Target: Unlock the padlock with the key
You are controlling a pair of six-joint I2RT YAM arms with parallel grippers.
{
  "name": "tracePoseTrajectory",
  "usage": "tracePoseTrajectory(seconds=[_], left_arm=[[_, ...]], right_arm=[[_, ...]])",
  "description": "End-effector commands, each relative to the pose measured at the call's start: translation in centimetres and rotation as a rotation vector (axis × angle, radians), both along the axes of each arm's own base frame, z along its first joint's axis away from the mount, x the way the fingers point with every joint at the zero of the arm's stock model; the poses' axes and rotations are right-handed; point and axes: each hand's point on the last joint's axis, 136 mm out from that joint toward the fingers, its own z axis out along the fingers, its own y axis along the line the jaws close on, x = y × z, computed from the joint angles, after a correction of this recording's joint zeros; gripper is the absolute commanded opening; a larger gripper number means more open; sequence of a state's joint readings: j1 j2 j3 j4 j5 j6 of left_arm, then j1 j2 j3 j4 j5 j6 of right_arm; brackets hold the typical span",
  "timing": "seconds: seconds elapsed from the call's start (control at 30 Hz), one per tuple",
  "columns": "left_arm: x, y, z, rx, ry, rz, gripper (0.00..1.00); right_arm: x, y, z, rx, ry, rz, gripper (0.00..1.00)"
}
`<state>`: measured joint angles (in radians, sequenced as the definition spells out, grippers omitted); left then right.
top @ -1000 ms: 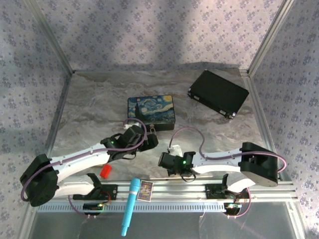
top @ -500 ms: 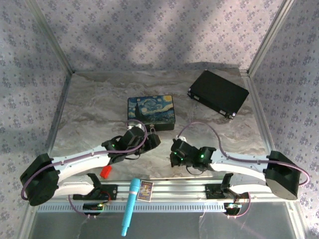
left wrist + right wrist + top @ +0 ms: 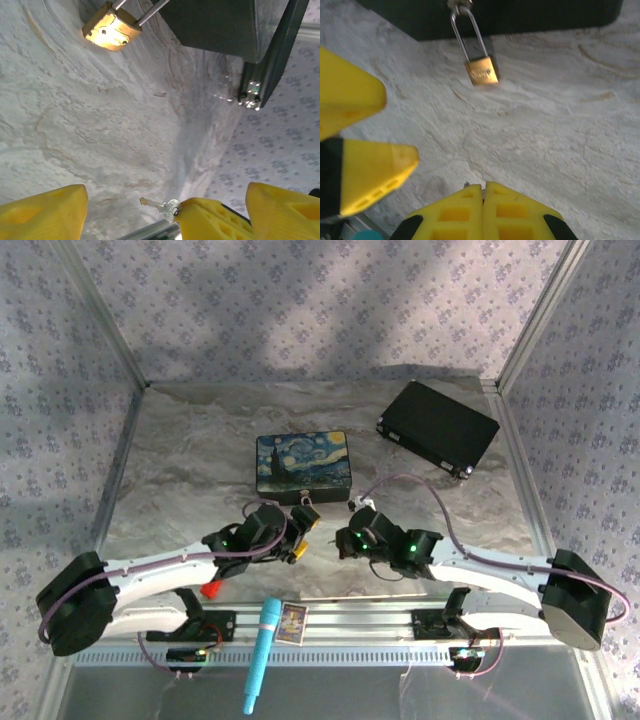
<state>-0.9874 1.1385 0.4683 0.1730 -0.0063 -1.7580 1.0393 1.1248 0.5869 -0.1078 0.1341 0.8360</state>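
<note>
My right end effector (image 3: 482, 187) is clamped on the key (image 3: 162, 206), close by my left end effector (image 3: 304, 536), whose fingers stand wide apart. The padlock (image 3: 481, 71) lies in the middle of the surface (image 3: 200, 440), its shackle hooked to the near side of the painted box (image 3: 303, 461).

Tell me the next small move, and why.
Probably ease the open left fingers forward onto the small brass padlock to steady it: it lies ungripped on the grey marble tabletop, while the shut right fingers pinch the tiny silver key.

Top camera overlooks; 2 close wrist cameras share padlock (image 3: 111, 31).
</note>
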Motion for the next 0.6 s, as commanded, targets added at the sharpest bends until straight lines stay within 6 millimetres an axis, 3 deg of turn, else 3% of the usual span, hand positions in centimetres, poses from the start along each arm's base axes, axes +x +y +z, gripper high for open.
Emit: tracePoseTrajectory(seconds=[0.0, 0.13, 0.3, 0.43, 0.57], left_arm=[[0.5, -0.6, 1.8, -0.131, 0.034, 0.088, 0.86], [1.2, -0.9, 2.8, -0.182, 0.003, 0.125, 0.86], [1.7, -1.1, 3.5, -0.231, -0.012, 0.148, 0.77], [1.8, -1.1, 3.7, -0.237, -0.017, 0.151, 0.6], [1.7, -0.3, 3.1, -0.206, -0.011, 0.173, 0.41]], right_arm=[[1.4, 0.9, 2.7, 0.105, -0.075, -0.06, 0.0], [2.1, 1.8, 3.8, 0.174, -0.097, -0.074, 0.0], [2.3, 3.4, 4.9, 0.205, -0.104, -0.039, 0.0], [2.2, 4.4, 4.6, 0.214, -0.091, -0.013, 0.0], [2.0, 4.2, 4.3, 0.203, -0.096, -0.019, 0.0]])
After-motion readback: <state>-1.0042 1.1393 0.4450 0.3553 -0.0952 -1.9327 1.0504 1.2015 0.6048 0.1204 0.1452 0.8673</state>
